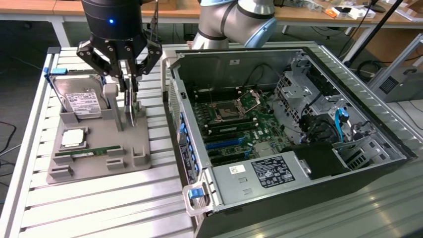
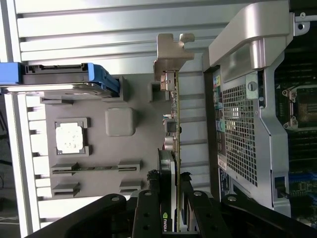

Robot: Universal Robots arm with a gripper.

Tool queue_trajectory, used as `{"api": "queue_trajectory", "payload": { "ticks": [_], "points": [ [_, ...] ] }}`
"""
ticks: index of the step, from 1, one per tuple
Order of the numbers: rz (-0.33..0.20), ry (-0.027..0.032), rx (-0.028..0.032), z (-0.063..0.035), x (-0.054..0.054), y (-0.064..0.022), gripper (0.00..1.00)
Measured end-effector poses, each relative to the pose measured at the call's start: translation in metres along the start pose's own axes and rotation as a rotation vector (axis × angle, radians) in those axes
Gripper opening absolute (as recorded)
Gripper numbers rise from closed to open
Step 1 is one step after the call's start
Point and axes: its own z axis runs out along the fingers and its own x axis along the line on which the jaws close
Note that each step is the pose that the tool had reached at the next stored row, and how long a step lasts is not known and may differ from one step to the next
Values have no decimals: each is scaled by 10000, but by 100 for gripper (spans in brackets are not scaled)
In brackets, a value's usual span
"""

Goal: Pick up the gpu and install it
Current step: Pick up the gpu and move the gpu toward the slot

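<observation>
- Nearest the wrist lens: the gripper [image 2: 171, 182], black fingers [image 2: 148, 203] drawn narrow and pinching the gpu [image 2: 175, 130] by its top edge
- Shows the card edge-on, long axis running straight from the pads out to the silvery bracket [image 2: 171, 53] at the far end
- Places it over the grey holder tray [image 2: 141, 144], between the hard drive [image 2: 69, 79] side and the computer case [image 2: 242, 124]; cannot tell whether the lower edge is out of its slot
- In the exterior view, puts the gripper [image 1: 130, 83] above the tray, gpu [image 1: 133, 111] upright beneath the jaws
- Leaves the open case to the exterior view's right, just beside the tray, motherboard [image 1: 231, 116] exposed; judges the card not yet installed
</observation>
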Motion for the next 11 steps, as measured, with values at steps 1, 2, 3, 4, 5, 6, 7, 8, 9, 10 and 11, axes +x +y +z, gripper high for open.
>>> {"api": "queue_trajectory", "payload": {
  "ticks": [1, 2, 3, 4, 5, 6, 7, 8, 9, 10, 11],
  "points": [
    [0, 0, 0, -3, 0, 0, 27],
    [0, 0, 0, -7, 0, 0, 27],
    [0, 0, -1, -9, 0, 0, 27],
    [0, -1, 0, -13, 0, 0, 27],
    [0, 0, 0, -16, 0, 0, 27],
    [0, 0, 0, -19, -1, 0, 27],
    [0, -1, -1, -21, -1, 0, 27],
    [0, -1, -1, -23, -1, 1, 27],
    [0, 0, 0, -26, -1, 1, 27],
    [0, 0, 0, -32, -1, 1, 27],
    [0, 0, 0, -36, -1, 1, 27]
  ]
}}
